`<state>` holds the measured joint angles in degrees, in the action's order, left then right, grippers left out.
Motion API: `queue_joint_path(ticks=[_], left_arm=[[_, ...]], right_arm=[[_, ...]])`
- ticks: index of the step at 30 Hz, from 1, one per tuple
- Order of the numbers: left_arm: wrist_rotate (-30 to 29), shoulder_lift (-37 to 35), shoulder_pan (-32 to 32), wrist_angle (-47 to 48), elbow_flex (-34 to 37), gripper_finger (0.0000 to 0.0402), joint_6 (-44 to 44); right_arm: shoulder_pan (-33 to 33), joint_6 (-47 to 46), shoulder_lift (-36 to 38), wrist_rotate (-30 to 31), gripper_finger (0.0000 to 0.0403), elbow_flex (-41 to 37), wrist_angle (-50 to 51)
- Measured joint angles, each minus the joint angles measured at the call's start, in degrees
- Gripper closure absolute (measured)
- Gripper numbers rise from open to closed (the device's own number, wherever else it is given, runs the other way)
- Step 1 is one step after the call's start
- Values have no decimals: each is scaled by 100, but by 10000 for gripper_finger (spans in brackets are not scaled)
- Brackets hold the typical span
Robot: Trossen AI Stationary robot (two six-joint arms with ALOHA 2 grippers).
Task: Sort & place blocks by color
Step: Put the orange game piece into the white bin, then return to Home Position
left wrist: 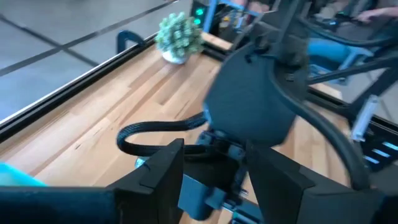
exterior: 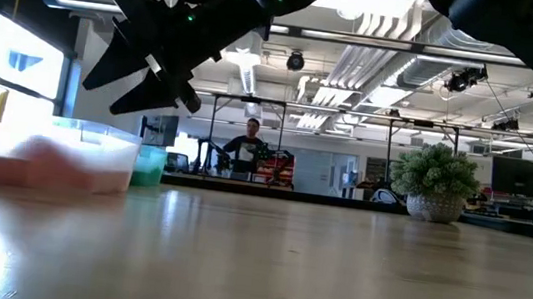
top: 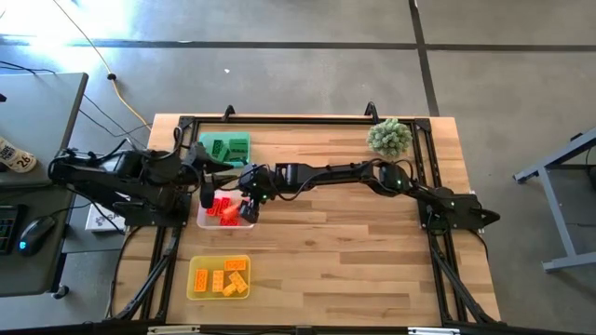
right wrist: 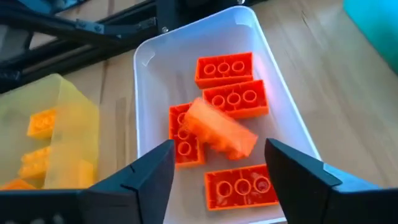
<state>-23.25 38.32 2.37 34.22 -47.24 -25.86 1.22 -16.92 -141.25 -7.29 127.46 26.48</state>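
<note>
Hovering over the clear square plastic tray (right wrist: 144, 56), the right gripper (right wrist: 219, 163) is spreading its fingers wide, gripping nothing; a blurred red studded plastic brick (right wrist: 221, 130) is sitting just beyond them above four red bricks (right wrist: 225, 67) lying inside. At nine o'clock, the left gripper (left wrist: 211, 180) is holding its fingers partly apart and empty. Green bricks (top: 226, 147) are filling the green tray at twelve o'clock; orange-yellow bricks (top: 222, 277) are filling the yellow tray (top: 193, 290) at six
</note>
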Motion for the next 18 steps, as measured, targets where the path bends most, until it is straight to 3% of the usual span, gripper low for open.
queue_joint_path(ticks=[7, 18], left_arm=[[85, -518, 4, -91, 140, 241, 153], [663, -2038, 4, -733, 1394, 241, 434]], right_arm=[[41, -404, 0, 36, 168, 375, 175], [65, -721, 217, 667, 167, 750, 920]])
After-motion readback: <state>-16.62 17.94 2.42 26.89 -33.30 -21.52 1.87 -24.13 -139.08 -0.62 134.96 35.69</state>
